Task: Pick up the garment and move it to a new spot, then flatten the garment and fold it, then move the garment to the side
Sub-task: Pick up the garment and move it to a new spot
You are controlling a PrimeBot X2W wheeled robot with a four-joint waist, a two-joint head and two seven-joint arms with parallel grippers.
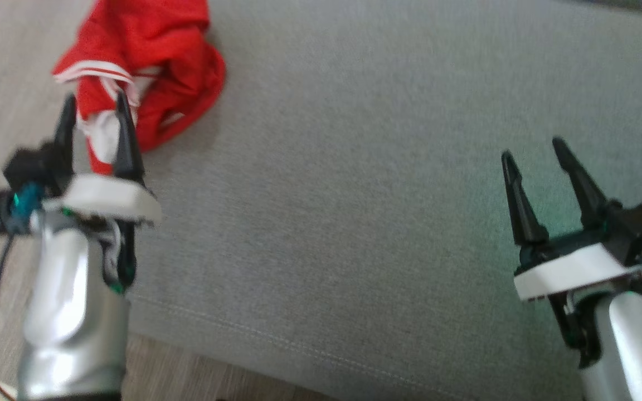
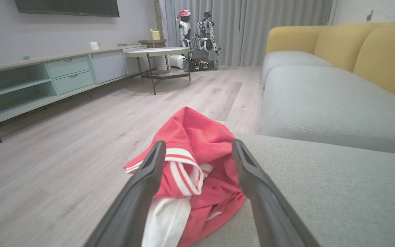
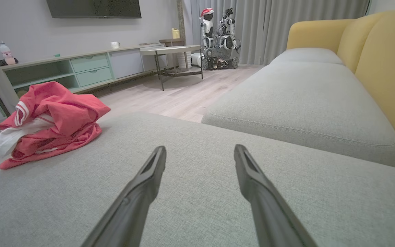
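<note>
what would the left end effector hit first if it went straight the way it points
The left end effector would most likely meet the red garment, bunched at the grey cushion's edge directly ahead; the gap is hard to judge.

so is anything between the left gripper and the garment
Nothing visible does. The open left gripper points straight at the crumpled red garment, which lies at the edge of the grey cushion, and no other thing sits between them.
</note>
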